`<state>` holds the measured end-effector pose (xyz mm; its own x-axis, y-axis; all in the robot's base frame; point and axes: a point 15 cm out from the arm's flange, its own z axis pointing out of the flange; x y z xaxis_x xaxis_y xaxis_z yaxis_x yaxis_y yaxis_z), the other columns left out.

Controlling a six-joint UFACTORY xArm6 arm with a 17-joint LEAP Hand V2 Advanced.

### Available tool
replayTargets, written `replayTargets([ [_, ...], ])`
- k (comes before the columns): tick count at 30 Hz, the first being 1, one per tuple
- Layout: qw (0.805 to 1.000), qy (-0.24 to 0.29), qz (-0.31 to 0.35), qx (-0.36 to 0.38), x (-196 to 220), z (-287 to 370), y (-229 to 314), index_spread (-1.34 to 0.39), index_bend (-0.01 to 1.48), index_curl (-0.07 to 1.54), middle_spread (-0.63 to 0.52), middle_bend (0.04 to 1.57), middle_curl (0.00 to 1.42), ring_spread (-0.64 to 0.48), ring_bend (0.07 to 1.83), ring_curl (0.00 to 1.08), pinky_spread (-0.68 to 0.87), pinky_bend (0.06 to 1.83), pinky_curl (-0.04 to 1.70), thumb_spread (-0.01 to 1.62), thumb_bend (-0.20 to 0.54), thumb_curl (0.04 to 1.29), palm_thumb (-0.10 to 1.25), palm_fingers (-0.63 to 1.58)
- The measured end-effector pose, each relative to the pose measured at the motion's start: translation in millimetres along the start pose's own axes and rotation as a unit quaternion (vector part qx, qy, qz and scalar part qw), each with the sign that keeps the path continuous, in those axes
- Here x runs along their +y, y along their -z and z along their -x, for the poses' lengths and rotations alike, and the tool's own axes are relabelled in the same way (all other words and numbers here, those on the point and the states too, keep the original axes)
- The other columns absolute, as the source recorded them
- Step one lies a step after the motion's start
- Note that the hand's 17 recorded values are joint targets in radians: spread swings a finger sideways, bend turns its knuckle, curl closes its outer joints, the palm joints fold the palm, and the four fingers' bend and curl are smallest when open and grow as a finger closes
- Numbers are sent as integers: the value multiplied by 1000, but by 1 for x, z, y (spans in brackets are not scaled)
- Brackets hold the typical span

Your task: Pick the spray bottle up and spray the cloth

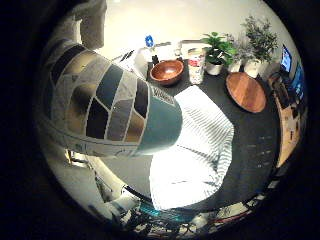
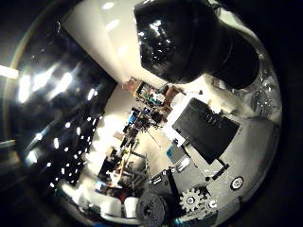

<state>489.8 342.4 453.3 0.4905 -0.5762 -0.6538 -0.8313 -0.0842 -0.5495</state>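
The spray bottle (image 1: 107, 107) fills much of my little-finger-side view, so it sits right up against my palm: a body patterned in teal, grey and gold panels with a plain teal band at one end. Its long axis runs crosswise past my palm, the teal end reaching out over the cloth. The cloth (image 1: 197, 150), white with fine stripes, is spread on the dark table (image 1: 255, 135) below and beyond the bottle, well apart from it, so I judge that I am carrying the bottle above the table with the cloth underneath. I cannot see the nozzle or the trigger in either view, so I cannot tell which way the spray would go; that is what the coming squeeze turns on. As for my hand (image 2: 199, 42), a rounded black part of it bulks large in the thumb-side view, with white body and a gear lower down, and a pale finger shows beside the bottle in the other view. My fingers look curled around the bottle, holding it, though the contact itself is hidden. Farther off on the table stand a wooden bowl (image 1: 167, 71), a can (image 1: 196, 65), a round wooden board (image 1: 246, 91) and potted plants (image 1: 235, 50).
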Motion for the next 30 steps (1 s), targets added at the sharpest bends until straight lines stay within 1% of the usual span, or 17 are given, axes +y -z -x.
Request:
replayTargets([
  [5, 1000, -7, 16, -18, -1, 5, -31, -220, 1189, 797, -121, 1385, 733, -215, 1370, 757, -198, 1024, 1430, 695, -19, 927, 981, 1133],
  [14, 998, -2, 39, -45, -3, 24, -72, -220, 1187, 798, -122, 1384, 734, -209, 1376, 751, -198, 1026, 1430, 693, -18, 929, 985, 1128],
  [17, 998, -2, 47, -49, 3, 28, -82, -220, 1186, 796, -122, 1383, 734, -207, 1376, 751, -199, 1026, 1430, 693, -18, 929, 985, 1129],
  [24, 995, -25, 50, -88, 12, 37, -104, -219, 1186, 793, -122, 1381, 735, -204, 1378, 748, -199, 1025, 1430, 693, -18, 928, 985, 1131],
  [28, 992, -22, 62, -104, 23, 40, -117, -219, 1188, 793, -122, 1382, 735, -205, 1378, 748, -199, 1026, 1430, 693, -18, 928, 985, 1129],
  [30, 989, -23, 72, -124, 31, 45, -122, -219, 1188, 792, -122, 1378, 733, -205, 1378, 748, -199, 1026, 1430, 693, -18, 928, 985, 1129],
])
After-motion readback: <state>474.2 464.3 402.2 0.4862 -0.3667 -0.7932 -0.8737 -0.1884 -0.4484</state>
